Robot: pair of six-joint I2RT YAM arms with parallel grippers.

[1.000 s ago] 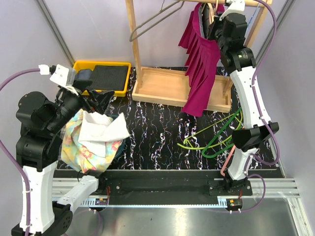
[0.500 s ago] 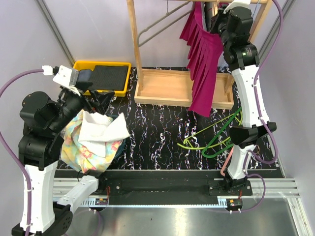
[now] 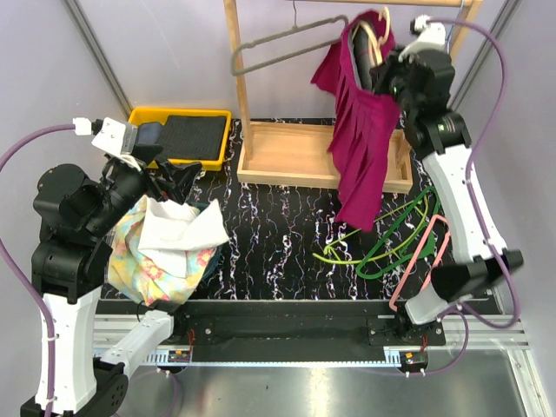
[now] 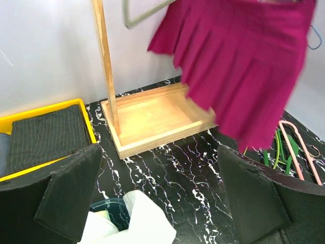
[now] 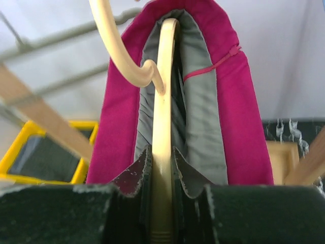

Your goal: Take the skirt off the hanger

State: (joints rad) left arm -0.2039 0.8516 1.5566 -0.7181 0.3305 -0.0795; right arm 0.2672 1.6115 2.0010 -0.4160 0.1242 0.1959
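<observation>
right gripper [image 5: 160, 155] is clamped on the cream hanger [image 5: 165, 76] and has it up by the top bar of the wooden rack [image 3: 236, 95], magenta skirt [image 3: 360, 148] still hanging on it midair, so the actual removal isn't done yet

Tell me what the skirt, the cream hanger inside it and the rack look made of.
Skirt: woven fabric, matte magenta, pressed into sharp pleats, with a grey lining inside the waistband.
Cream hanger: probably plastic, smooth with a soft sheen; painted wood can't be ruled out.
Rack: pale wood with visible grain, unpainted by the look.
</observation>
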